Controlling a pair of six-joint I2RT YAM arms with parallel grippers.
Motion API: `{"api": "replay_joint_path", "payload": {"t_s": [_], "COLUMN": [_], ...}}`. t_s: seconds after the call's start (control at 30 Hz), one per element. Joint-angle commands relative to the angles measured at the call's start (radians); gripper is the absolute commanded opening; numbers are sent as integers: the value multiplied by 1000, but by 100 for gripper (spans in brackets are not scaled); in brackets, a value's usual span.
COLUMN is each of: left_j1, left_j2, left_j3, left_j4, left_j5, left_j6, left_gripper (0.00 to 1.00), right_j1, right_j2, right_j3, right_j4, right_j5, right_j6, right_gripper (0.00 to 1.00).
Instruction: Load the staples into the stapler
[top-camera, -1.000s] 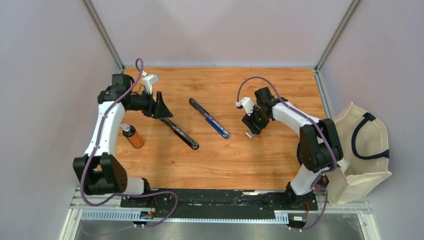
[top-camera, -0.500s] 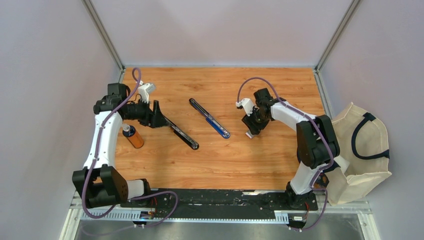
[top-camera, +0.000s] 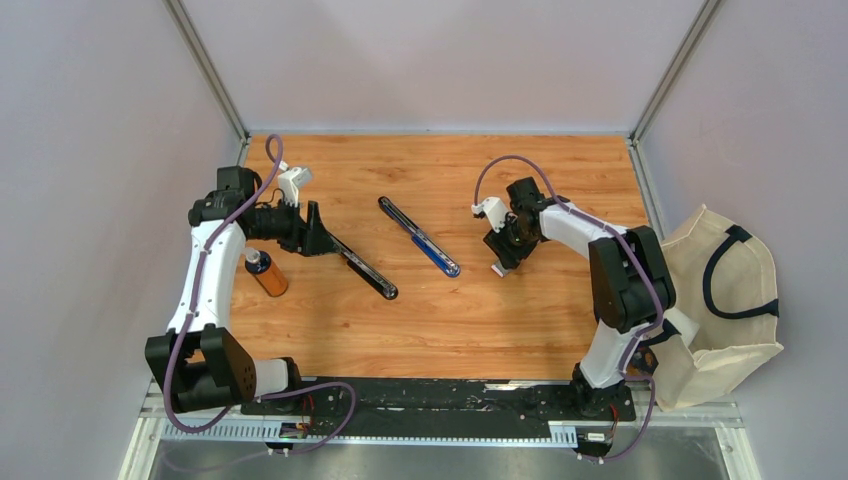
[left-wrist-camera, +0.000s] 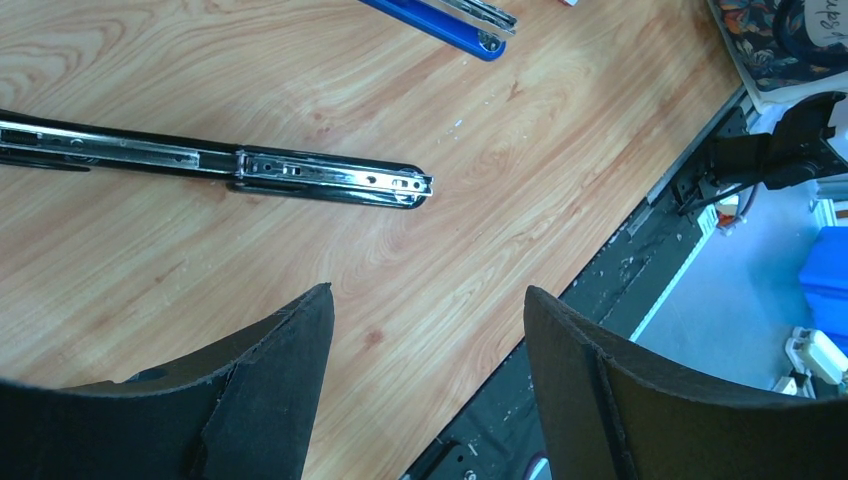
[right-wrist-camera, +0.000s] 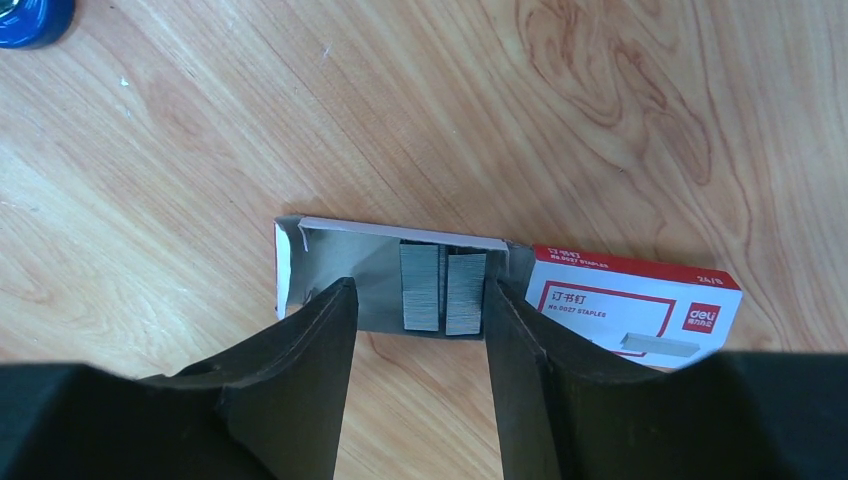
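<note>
Right wrist view: our right claw (right-wrist-camera: 418, 300) is half open and empty, straddling the staples (right-wrist-camera: 441, 287) in their slid-open box (right-wrist-camera: 630, 305), ready, we judge, to pinch a strip. Our left claw (left-wrist-camera: 428, 300), wide and empty, hovers with the black stapler (left-wrist-camera: 300, 175) just ahead. A blue stapler (top-camera: 420, 237) lies between the claws, blocking neither.
</note>
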Motion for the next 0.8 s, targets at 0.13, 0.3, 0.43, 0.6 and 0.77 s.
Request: {"api": "replay_joint_path", "payload": {"t_s": [0.13, 0.3, 0.43, 0.6, 0.77], "left_j1": [8, 6, 6, 6, 6], "left_j2": [-9, -13, -14, -16, -16], "left_j3": [-10, -16, -17, -19, -20], "left_j4": [6, 9, 11, 11, 12], "left_j5": [33, 34, 36, 37, 39], "left_j6": [27, 24, 26, 26, 26], "left_gripper": [78, 78, 78, 78, 78], "right_j1": [-3, -6, -4, -7, -10], "right_j2": [18, 30, 35, 26, 1], "right_j3": [13, 15, 18, 16, 12], "right_j4": [31, 33, 34, 44, 50], "right_j5": [9, 19, 25, 29, 29], "right_j6": [8, 10, 14, 20, 24], "right_gripper": [51, 46, 41, 40, 38]}}
